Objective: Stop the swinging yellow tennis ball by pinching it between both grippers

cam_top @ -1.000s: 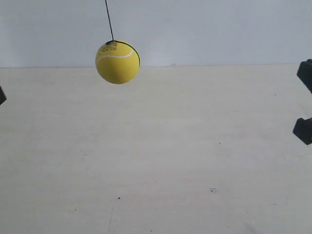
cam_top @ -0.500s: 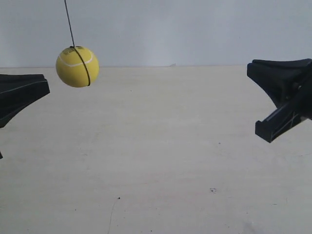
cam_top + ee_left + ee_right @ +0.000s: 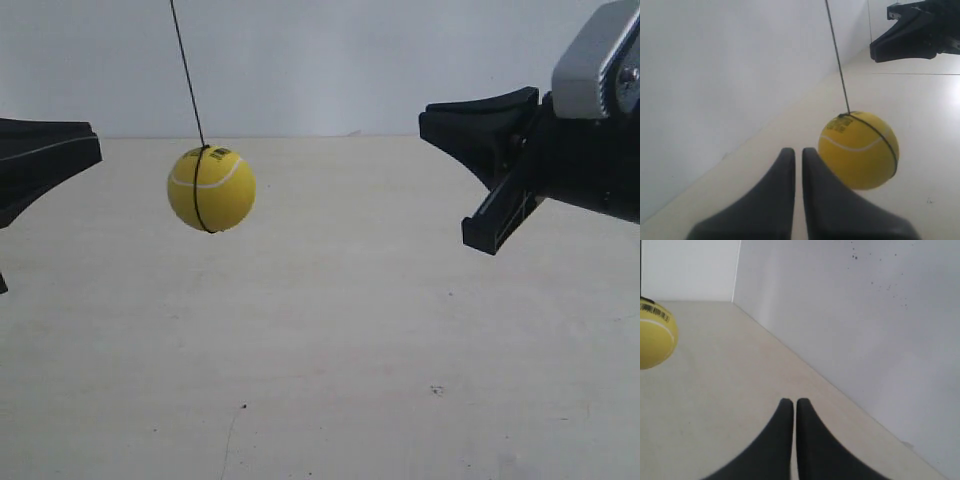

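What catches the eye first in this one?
A bright yellow tennis ball hangs on a thin dark string over the pale table, touching nothing. Black grippers flank it: the left gripper, fingers together, sits close beside the ball, while the right gripper, also closed, is farther off on the other side.

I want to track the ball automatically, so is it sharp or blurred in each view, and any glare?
Exterior view: ball crisp, seam readable, flat even light, no glare. Left wrist view: ball sharp, left gripper out of focus, table softly lit, no glare. Right wrist view: ball cut by the frame edge, right gripper soft.
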